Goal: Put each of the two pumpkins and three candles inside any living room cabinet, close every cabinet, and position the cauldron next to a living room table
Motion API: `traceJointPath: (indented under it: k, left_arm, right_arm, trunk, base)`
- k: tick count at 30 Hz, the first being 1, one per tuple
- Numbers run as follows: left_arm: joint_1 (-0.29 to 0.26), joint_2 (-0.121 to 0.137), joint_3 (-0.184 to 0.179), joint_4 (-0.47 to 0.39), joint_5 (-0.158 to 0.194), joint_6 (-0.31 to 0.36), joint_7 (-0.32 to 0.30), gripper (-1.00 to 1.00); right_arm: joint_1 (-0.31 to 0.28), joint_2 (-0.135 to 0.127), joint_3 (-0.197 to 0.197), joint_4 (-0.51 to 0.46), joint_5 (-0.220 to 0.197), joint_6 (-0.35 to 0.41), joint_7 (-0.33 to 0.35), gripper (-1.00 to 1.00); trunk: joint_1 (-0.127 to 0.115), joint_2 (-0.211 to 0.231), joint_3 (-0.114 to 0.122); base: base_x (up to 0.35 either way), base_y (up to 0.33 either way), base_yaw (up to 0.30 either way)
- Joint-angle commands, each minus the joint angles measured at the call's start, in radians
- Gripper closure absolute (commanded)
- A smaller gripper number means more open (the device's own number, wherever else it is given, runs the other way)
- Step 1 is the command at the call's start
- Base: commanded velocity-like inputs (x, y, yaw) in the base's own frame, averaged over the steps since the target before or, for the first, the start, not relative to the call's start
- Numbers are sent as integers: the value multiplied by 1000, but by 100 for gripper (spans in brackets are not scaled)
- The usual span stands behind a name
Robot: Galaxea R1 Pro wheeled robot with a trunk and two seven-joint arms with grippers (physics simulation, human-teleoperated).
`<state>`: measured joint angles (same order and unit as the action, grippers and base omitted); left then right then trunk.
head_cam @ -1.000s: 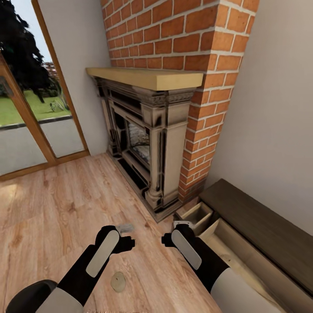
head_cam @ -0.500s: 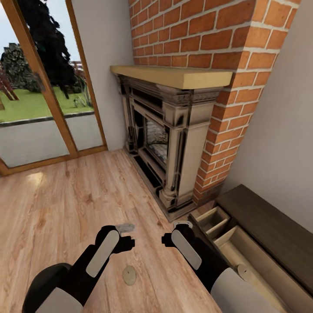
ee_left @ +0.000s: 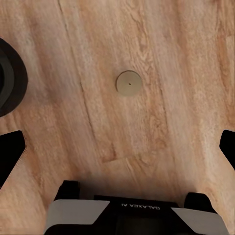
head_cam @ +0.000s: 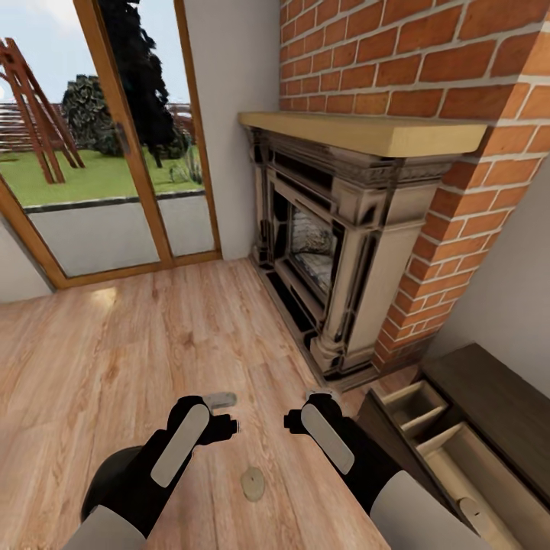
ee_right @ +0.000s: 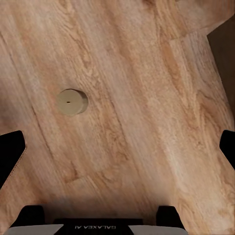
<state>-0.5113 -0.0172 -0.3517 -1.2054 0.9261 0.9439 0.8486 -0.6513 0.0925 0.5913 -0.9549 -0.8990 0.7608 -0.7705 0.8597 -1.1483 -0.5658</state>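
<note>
A pale tan candle stands on the wood floor between my two arms, below both grippers; it also appears as the candle and the candle. Another pale candle lies in an open drawer of the dark-brown cabinet at the lower right. The black cauldron sits on the floor, partly hidden under my left arm, with its rim at the edge of the left wrist view. Left gripper and right gripper are open and hold nothing. The pumpkins and the table are out of view.
A brick-and-stone fireplace with a wooden mantel stands ahead on the right. Glass patio doors fill the left wall. Two cabinet drawers jut out towards my right arm. Bare plank floor lies ahead on the left.
The whole view has swung left, so fireplace, cabinet, candle and cauldron sit further right in the picture. Both arms hold the same pose with grippers open.
</note>
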Motion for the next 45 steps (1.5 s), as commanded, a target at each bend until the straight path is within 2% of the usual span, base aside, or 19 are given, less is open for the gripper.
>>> traceJointPath:
  k: [1,12,28,45]
  left_arm:
    - [-1,0,-1,0,10,1,10,-100]
    - [-1,0,-2,-6,5,1,11,-100]
    - [-1,0,-2,-6,3,1,12,-100]
    - [-1,0,-3,-7,0,1,12,-100]
  right_arm:
    - [-1,0,2,-1,-9,1,-10,-100]
    - [-1,0,2,1,-9,0,-9,-100]
    - [-1,0,2,1,-9,0,-9,-100]
    - [-1,0,2,-1,-8,0,-9,-100]
  trunk:
    - [0,-1,-2]
    - [0,-1,-8]
    - [0,-1,-18]
    - [0,-1,-29]
  base:
    - [184,133,267]
    - [239,51,267]
    - [14,0,267]
    - [90,-28,267]
